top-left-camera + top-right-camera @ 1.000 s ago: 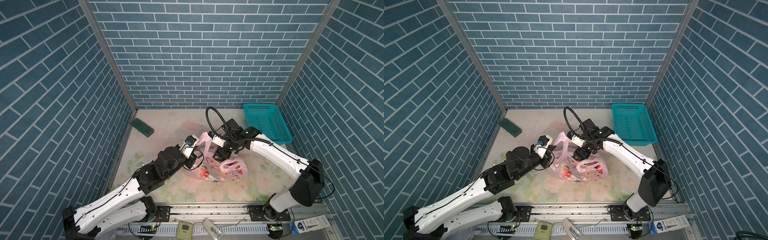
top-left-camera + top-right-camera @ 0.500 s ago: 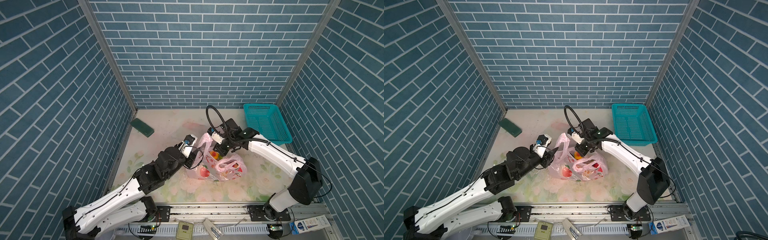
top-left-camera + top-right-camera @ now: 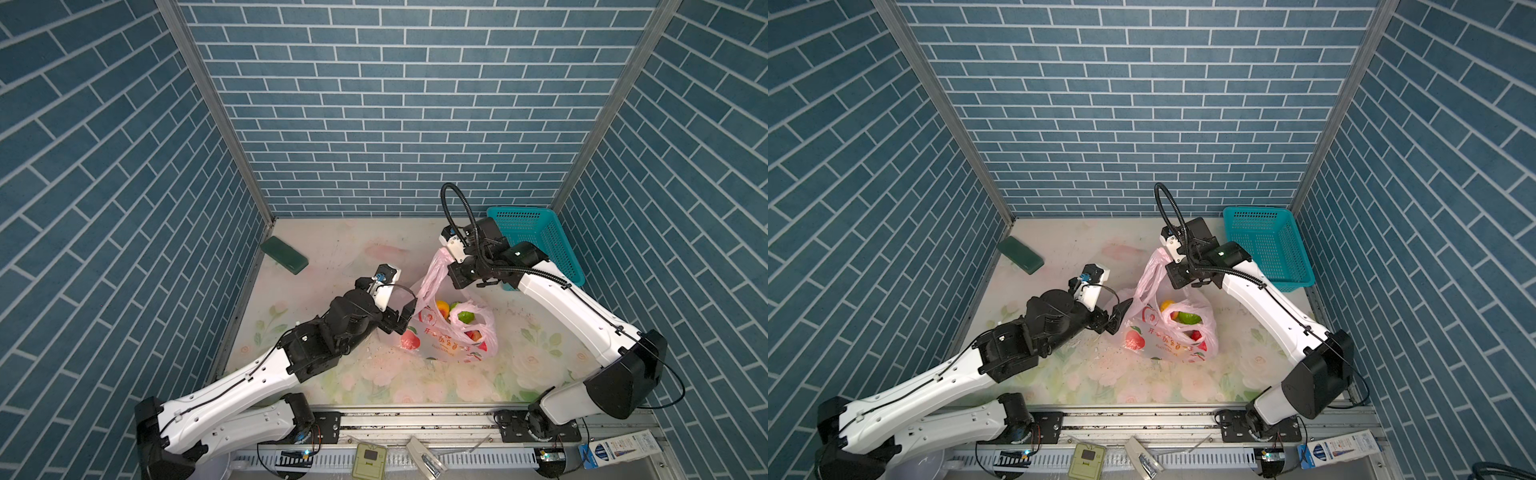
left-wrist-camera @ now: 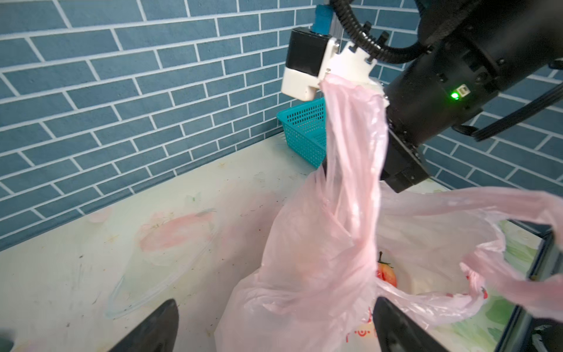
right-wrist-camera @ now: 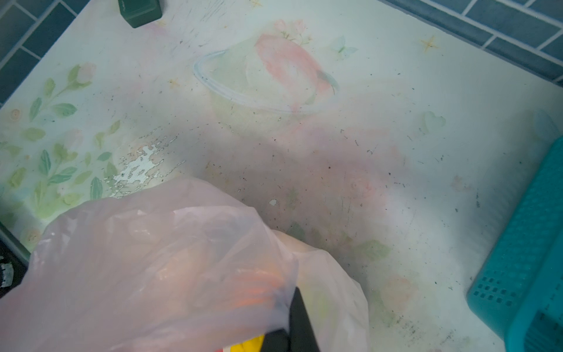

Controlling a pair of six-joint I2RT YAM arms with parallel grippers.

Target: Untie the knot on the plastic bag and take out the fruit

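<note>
The right end effector (image 3: 449,255) clenches 1 handle loop (image 3: 432,276) of the plastic bag (image 3: 451,351), held high. The left end effector (image 3: 403,318) hangs released beside it. It should probably pinch the opposite loop and spread gently.

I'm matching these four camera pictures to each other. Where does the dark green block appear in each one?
Top view: dark green block at the table's far left corner.
Top view: same far left corner.
Left wrist: just a sliver at the bottom left corner.
Right wrist: partly cut off at the picture's edge, across bare table from the plastic bag.
Shared landmark: the teal basket, in all four views.
</note>
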